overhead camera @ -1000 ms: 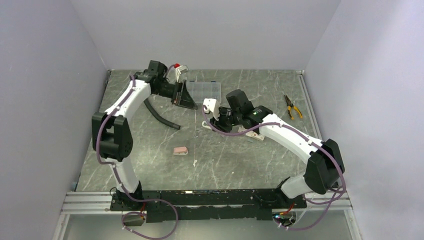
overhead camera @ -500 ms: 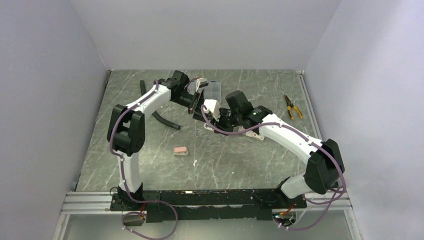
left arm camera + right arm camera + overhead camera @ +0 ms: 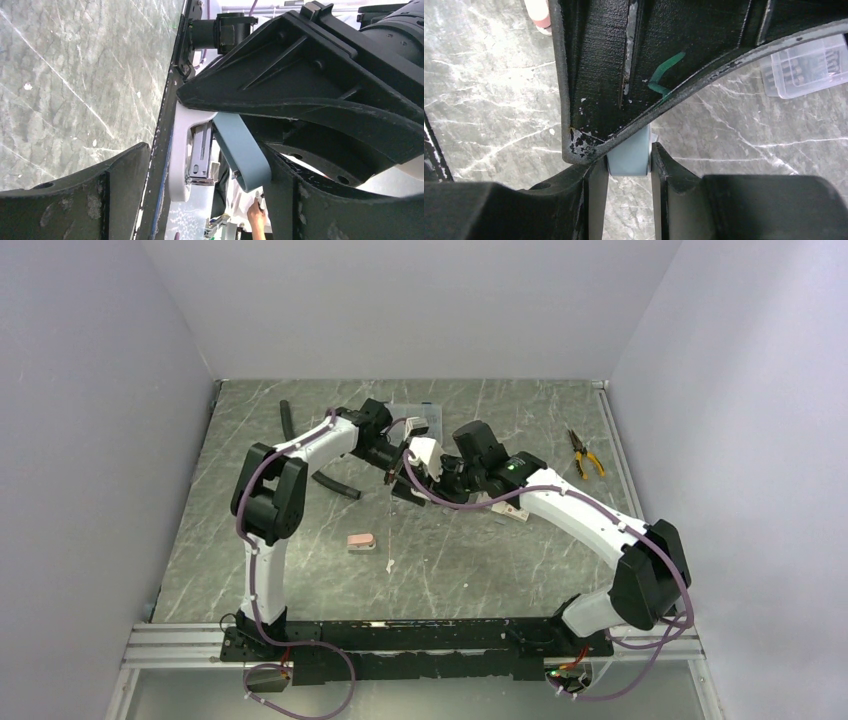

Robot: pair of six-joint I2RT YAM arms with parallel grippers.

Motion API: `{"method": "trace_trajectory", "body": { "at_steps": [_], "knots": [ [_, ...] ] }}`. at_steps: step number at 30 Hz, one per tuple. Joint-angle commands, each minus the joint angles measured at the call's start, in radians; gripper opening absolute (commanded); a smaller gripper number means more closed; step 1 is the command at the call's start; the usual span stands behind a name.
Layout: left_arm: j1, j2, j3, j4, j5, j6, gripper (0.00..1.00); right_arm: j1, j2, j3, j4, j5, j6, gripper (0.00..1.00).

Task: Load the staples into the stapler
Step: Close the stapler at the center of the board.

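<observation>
My right gripper (image 3: 428, 476) holds a small stapler (image 3: 419, 451) up above the middle of the table. The stapler (image 3: 200, 150) hangs open, with a white base, a blue-grey top arm and a bare metal magazine between them. In the right wrist view my gripper (image 3: 629, 162) is shut on the stapler's blue-grey arm (image 3: 626, 159). My left gripper (image 3: 206, 167) has its jaws open wide on either side of the stapler, touching neither side. One left finger (image 3: 614, 60) crosses above the right gripper. I cannot make out the staples in any view.
A clear plastic box (image 3: 415, 418) lies behind the grippers. A black hose (image 3: 335, 485) lies to the left, and a pink mini stapler (image 3: 360, 541) sits nearer the front. A white carton with a red mark (image 3: 510, 510) is under the right arm, and pliers (image 3: 585, 452) are at the far right.
The left arm swung from the back left to the stapler held by the right gripper, and its jaws narrowed slightly. The right arm stayed still.
</observation>
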Motion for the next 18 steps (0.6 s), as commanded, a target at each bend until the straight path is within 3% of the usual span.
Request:
{"method": "trace_trajectory", "body": {
  "at_steps": [1,8,13,17,18],
  "knots": [
    [-0.012,-0.001,0.012,-0.012,0.043,0.021,0.80,-0.001,-0.045,-0.017,0.065,0.018,-0.010,0.00],
    [-0.025,0.009,0.016,-0.007,0.083,0.018,0.60,-0.001,-0.035,-0.025,0.069,0.024,-0.019,0.00],
    [-0.025,0.012,0.007,0.006,0.092,0.008,0.39,-0.001,-0.031,-0.031,0.076,0.031,-0.023,0.00],
    [-0.028,0.022,0.011,0.002,0.090,0.005,0.05,0.000,-0.025,-0.023,0.066,0.029,-0.023,0.00],
    [-0.030,0.022,0.007,0.002,0.086,0.005,0.03,0.001,-0.025,-0.022,0.068,0.029,-0.022,0.00]
  ]
}}
